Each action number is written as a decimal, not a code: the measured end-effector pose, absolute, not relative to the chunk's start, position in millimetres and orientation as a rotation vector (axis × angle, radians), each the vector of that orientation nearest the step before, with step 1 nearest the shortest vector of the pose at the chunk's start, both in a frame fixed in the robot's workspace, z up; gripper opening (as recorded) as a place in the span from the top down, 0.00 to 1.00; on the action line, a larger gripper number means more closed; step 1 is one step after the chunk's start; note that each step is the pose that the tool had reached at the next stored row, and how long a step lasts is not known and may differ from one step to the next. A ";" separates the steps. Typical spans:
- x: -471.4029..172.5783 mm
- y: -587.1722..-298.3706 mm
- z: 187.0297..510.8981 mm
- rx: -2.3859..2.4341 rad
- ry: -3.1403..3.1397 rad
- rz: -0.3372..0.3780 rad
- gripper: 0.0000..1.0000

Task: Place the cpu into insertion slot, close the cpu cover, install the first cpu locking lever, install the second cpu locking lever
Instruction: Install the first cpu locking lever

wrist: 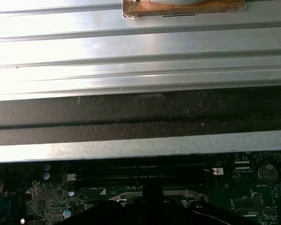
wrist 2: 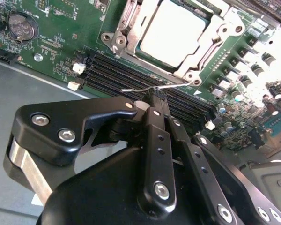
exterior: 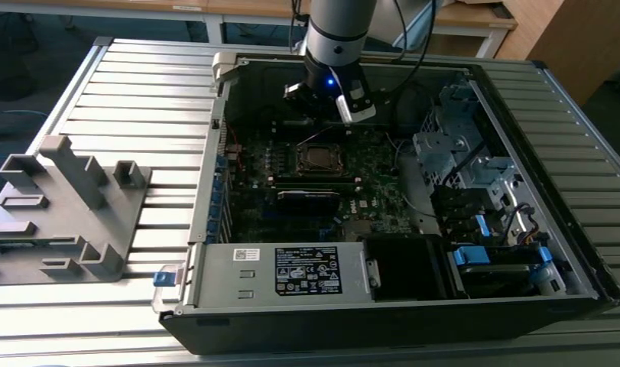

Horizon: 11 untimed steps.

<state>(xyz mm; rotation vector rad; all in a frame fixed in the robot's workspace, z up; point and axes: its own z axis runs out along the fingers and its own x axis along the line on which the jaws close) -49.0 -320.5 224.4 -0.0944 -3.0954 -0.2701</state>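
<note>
The gripper [wrist 2: 156,99] stands with its fingers pressed together, their tip meeting a thin wire locking lever [wrist 2: 178,85] that stands raised from a corner of the socket, its free end out over the memory slots; whether the wire is nipped between the pads or only pushed by them cannot be told; the narrow, closed tip looks suited to working so fine a wire among crowded parts. Just beyond the lever, the cpu [wrist 2: 173,33] lies flat in the insertion slot [exterior: 317,159], its pale metal top showing through the window of the cpu cover [wrist 2: 218,40], which is folded down over it, so seating and covering appear done and the work stands at the levers. Black memory slots [wrist 2: 131,70] lie between the fingertips and the socket on the green motherboard [wrist 2: 51,47]; a coin cell [wrist 2: 21,26] sits off to one side. In the exterior view the arm reaches down into the open computer case [exterior: 209,176], which lies on a slatted metal table [exterior: 136,92]; a grey fixture [exterior: 65,206] stands on the exterior view's left.
</note>
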 end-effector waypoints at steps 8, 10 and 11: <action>-45.8 -320.5 223.7 -0.094 -3.095 -0.270 0.90; -45.7 -320.4 222.9 -0.095 -3.095 -0.271 0.90; -45.7 -320.5 222.1 -0.095 -3.095 -0.270 0.90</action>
